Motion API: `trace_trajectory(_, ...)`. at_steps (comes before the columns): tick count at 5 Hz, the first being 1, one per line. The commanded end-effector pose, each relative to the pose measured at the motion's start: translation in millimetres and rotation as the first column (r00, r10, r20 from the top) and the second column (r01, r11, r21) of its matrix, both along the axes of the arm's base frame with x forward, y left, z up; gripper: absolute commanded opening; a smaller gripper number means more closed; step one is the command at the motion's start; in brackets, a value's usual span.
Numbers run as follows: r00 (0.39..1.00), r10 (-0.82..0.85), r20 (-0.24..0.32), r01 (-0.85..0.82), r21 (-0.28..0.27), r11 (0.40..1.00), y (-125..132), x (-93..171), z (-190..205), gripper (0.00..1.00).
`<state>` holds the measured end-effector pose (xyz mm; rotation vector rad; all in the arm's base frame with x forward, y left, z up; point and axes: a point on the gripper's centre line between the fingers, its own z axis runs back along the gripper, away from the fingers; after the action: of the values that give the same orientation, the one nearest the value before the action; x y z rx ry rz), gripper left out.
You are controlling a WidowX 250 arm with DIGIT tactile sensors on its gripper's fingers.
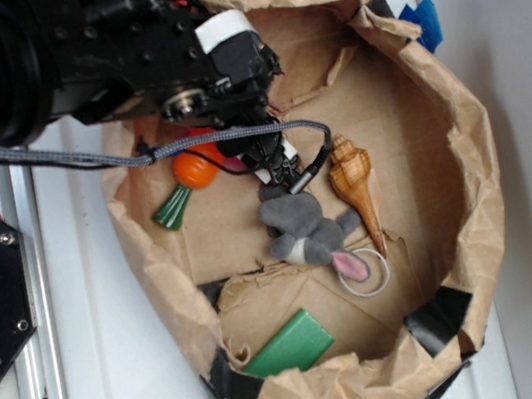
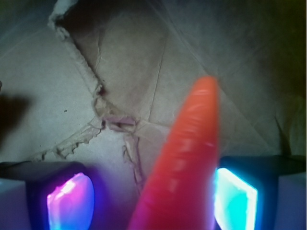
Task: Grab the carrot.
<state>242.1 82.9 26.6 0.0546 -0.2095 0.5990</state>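
Glowing closest to the wrist lens are the two lit pads of the black gripper [image 2: 152, 196], one pad [image 2: 71, 201] shining pink-violet at about 7 o'clock and the other [image 2: 235, 196] shining cyan at about 5 o'clock, and between them rises the glossy orange plastic toy carrot [image 2: 184, 167], its tapered tip pointing toward 12 o'clock; the carrot lies right against the cyan pad while a strip of crumpled brown paper shows between it and the pink pad, so the jaws are parted and I cannot tell that they are clamped on it. From the exterior view the black robot arm [image 1: 70, 48] reaches in from 10 o'clock over a shallow bowl made of torn brown paper bag [image 1: 465, 178], patched with black tape along its rim, resting on a white table [image 1: 100, 367]. The arm's head covers most of the carrot [image 1: 195, 168], leaving the orange thick end and the dark green ribbed stem showing at about 9 o'clock of the bowl's centre, the stem pointing toward 7 o'clock. Near the middle lies a grey plush mouse with a pink ear [image 1: 312, 236], a white ring [image 1: 364, 273] touching its ear at 5 o'clock. A tan-brown spiral seashell [image 1: 357, 185] lies just beside the mouse at 2 o'clock. A flat green block [image 1: 291, 345] rests at 6 o'clock by the rim
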Motion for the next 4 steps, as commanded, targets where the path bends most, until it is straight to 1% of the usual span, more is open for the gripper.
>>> trace_trajectory(1,1.000,-0.031,0.001,0.031,0.017,0.999,-3,-1,8,0.00)
trace_trajectory(2,0.999,-0.037,-0.008,0.037,0.024,0.999,-3,-1,8,0.00)
trace_trajectory(3,0.997,-0.079,-0.008,0.079,0.020,0.997,-2,1,29,0.00)
trace_trajectory(4,0.990,-0.140,0.016,0.140,-0.026,0.990,-2,2,69,0.00)
